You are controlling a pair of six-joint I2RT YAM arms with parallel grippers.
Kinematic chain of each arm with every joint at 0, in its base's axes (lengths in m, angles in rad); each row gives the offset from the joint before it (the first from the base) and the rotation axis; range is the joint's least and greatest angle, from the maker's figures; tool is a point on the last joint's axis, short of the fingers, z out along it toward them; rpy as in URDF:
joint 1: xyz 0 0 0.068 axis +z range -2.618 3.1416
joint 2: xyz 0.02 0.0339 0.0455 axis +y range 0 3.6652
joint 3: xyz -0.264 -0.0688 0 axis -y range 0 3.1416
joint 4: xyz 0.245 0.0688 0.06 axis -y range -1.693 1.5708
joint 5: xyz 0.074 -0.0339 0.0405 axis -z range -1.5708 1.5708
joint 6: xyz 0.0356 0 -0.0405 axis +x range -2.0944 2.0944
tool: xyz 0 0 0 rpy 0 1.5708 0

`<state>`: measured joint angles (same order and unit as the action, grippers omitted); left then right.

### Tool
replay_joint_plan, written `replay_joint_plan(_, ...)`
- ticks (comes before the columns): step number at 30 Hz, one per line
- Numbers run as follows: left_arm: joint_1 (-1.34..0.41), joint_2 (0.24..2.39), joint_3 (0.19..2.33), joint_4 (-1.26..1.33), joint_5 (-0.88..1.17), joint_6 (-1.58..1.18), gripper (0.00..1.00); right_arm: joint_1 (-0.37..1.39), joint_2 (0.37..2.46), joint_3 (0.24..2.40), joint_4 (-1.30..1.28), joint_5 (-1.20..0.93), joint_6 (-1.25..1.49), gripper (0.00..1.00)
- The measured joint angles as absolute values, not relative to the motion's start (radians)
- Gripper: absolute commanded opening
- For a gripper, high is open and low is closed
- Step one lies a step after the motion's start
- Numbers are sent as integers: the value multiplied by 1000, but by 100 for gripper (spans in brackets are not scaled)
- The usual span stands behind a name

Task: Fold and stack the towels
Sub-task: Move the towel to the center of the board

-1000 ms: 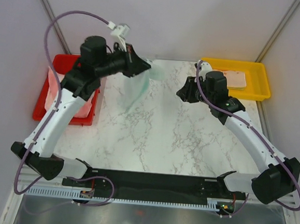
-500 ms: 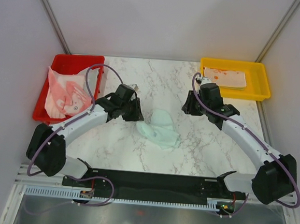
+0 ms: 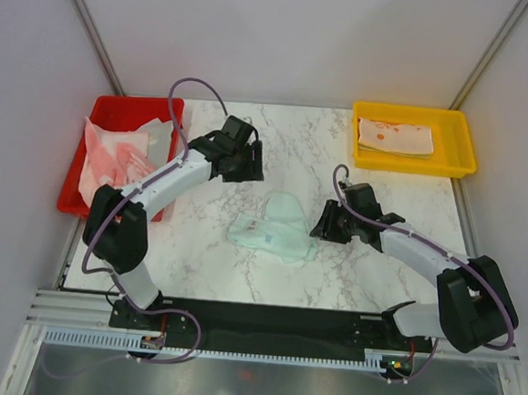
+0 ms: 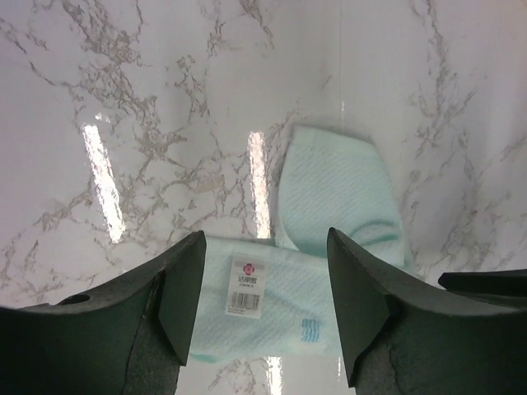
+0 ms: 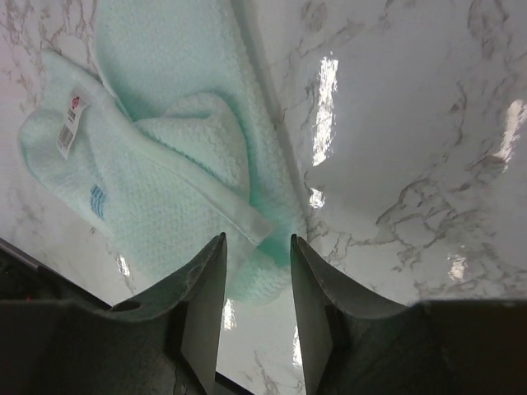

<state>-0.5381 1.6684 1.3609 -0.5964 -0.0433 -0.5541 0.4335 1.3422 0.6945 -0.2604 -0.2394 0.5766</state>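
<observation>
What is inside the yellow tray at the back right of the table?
A folded cream towel with orange-red marks lies flat in the left part of the yellow tray; the right part shows bare yellow. Whatever lies under the towel is covered.

Crumpled mint towel (image 3: 275,228) on marble table (image 3: 207,252)

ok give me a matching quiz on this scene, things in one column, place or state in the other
Things:
1. mint towel
2. red tray
3. yellow tray
4. left gripper

Place or state:
A. far right corner, holds a folded peach towel
B. open, holding nothing
C. crumpled on the table
D. left edge, holds a loose pink towel

Pairs: 1-C, 2-D, 3-A, 4-B
</observation>
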Motion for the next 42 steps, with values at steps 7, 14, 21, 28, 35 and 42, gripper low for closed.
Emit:
replay_joint_plan(7,-535,1770,1312,-598,11,-539,65,442,1315,538,-107,-285,789,49)
replay_joint_plan(14,-535,1771,1215,-596,33,-540,66,455,1282,524,-14,-265,910,49)
replay_joint_plan(21,-528,1770,1208,-586,35,-540,68,464,1290,518,3,-241,975,51)
replay_joint_plan(28,-468,1773,1207,-570,35,-528,66,475,1268,499,-25,-202,1021,52)
replay_joint_plan(35,-445,1832,1202,-539,81,-504,59,496,1261,498,-22,-176,1064,52)
replay_joint_plan(42,-445,1850,1183,-525,98,-503,53,515,1260,487,-20,-153,1098,53)
